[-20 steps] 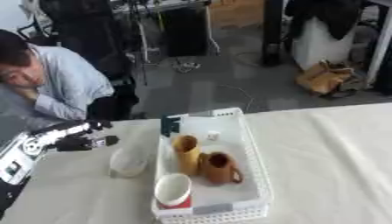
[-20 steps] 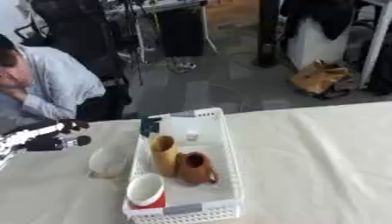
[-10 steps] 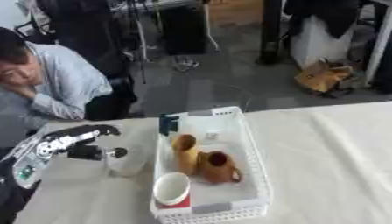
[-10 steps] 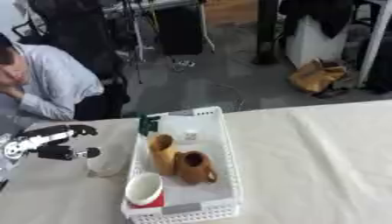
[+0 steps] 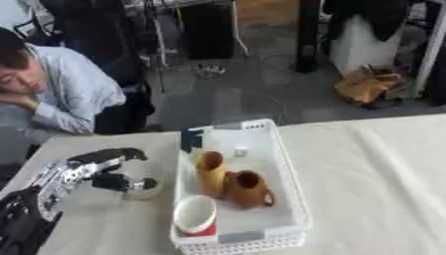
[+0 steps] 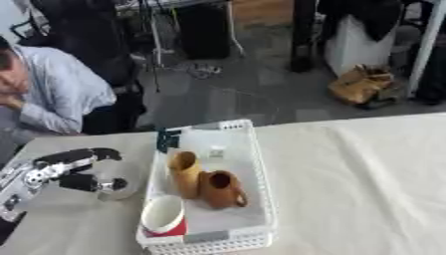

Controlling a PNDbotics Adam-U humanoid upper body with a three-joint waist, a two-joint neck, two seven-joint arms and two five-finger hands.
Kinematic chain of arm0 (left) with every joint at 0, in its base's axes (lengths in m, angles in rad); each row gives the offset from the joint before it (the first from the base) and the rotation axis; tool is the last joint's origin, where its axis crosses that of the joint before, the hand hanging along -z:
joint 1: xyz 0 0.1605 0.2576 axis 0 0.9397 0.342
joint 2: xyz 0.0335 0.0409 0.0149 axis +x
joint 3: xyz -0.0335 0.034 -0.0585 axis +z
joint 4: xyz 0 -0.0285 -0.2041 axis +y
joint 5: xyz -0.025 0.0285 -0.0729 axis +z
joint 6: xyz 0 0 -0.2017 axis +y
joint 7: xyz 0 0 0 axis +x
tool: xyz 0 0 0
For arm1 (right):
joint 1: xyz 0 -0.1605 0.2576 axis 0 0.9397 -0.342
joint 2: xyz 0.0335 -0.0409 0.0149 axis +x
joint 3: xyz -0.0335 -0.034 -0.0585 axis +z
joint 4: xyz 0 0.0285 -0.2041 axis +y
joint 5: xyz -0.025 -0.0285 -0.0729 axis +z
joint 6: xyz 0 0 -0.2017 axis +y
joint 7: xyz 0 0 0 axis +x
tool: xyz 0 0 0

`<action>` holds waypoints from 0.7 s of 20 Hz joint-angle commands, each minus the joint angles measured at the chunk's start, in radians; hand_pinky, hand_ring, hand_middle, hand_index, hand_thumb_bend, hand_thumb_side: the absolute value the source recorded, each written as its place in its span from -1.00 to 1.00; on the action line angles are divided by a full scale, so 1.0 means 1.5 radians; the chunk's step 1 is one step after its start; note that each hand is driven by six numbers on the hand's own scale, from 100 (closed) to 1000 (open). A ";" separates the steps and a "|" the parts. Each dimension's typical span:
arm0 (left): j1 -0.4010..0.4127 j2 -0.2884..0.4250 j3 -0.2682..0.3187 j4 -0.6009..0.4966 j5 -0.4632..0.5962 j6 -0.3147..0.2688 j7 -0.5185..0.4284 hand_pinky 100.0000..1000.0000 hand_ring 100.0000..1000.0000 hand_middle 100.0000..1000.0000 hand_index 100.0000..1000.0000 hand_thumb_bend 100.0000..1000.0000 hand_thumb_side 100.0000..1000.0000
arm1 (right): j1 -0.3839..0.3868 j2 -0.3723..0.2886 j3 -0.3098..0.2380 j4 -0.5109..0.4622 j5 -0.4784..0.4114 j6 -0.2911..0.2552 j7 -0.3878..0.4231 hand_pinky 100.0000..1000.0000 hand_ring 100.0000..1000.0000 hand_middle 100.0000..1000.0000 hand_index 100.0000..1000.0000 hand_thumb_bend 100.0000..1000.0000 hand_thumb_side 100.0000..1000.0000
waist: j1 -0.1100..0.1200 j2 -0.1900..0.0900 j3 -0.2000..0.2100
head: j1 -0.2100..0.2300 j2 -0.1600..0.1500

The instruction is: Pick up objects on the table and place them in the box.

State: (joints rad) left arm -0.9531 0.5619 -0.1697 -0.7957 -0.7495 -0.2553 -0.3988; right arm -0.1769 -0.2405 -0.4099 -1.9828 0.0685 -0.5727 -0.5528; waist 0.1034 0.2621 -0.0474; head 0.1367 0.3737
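1. Left hand (image 5: 91, 169): enters from the left edge; fingers (image 5: 122, 154) curled above and thumb below a pale cup (image 5: 139, 187) on the table (image 5: 375, 169), still open; contact cannot be confirmed.
2. Pale cup: just left of the white basket (image 5: 292, 199), outside it.
3. Basket contents: tall tan cup (image 5: 209, 172); brown mug (image 5: 248, 188) touching it; red-and-white cup (image 5: 197, 215) at the near end; dark item (image 5: 191, 140) at the far left corner.
4. Right hand: not visible.

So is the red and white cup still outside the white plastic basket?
No, the red and white cup sits inside the white plastic basket, at its near end by the brown mug.
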 commanded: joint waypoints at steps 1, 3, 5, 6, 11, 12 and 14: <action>-0.022 0.006 0.014 0.000 -0.023 0.001 0.006 1.00 1.00 1.00 1.00 0.56 0.82 | -0.008 -0.006 0.001 -0.011 -0.005 -0.004 0.001 0.43 0.58 0.27 0.26 -1.00 1.00 | -0.004 -0.008 0.000 | 0.002 -0.007; -0.025 0.002 0.018 0.004 -0.037 0.003 0.011 1.00 1.00 1.00 1.00 0.58 0.78 | -0.009 -0.005 0.001 -0.011 -0.006 -0.005 0.003 0.43 0.58 0.27 0.26 -1.00 1.00 | -0.005 -0.006 0.000 | 0.002 -0.009; -0.027 -0.003 0.026 0.005 -0.049 0.006 0.022 1.00 1.00 1.00 1.00 0.55 0.73 | -0.009 -0.003 0.000 -0.011 -0.007 -0.005 0.003 0.42 0.58 0.27 0.25 -1.00 1.00 | -0.006 -0.005 -0.001 | 0.002 -0.012; -0.028 -0.006 0.030 0.005 -0.054 0.007 0.027 1.00 1.00 1.00 1.00 0.55 0.73 | -0.009 -0.002 0.000 -0.011 -0.007 -0.006 0.003 0.42 0.58 0.27 0.25 -1.00 1.00 | -0.007 -0.004 -0.001 | 0.002 -0.013; -0.032 -0.012 0.044 0.004 -0.072 0.019 0.049 1.00 1.00 1.00 1.00 0.52 0.72 | -0.009 -0.001 0.000 -0.011 -0.008 -0.007 0.005 0.42 0.58 0.26 0.24 -1.00 1.00 | -0.009 -0.001 0.000 | 0.001 -0.014; -0.031 -0.013 0.045 0.003 -0.075 0.022 0.054 1.00 1.00 1.00 1.00 0.52 0.71 | -0.009 0.000 0.001 -0.011 -0.008 -0.007 0.005 0.42 0.58 0.26 0.24 -1.00 1.00 | -0.009 -0.001 0.000 | 0.000 -0.015; -0.032 -0.016 0.046 0.001 -0.078 0.029 0.064 1.00 1.00 1.00 1.00 0.53 0.71 | -0.010 -0.001 0.001 -0.011 -0.009 -0.008 0.006 0.42 0.58 0.26 0.24 -1.00 1.00 | -0.010 -0.001 0.001 | 0.000 -0.015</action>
State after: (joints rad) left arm -0.9759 0.5209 -0.1145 -0.7824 -0.8602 -0.2165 -0.3152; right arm -0.1843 -0.2320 -0.4098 -1.9828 0.0621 -0.5788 -0.5427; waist 0.0946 0.2774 -0.0480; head 0.1372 0.3610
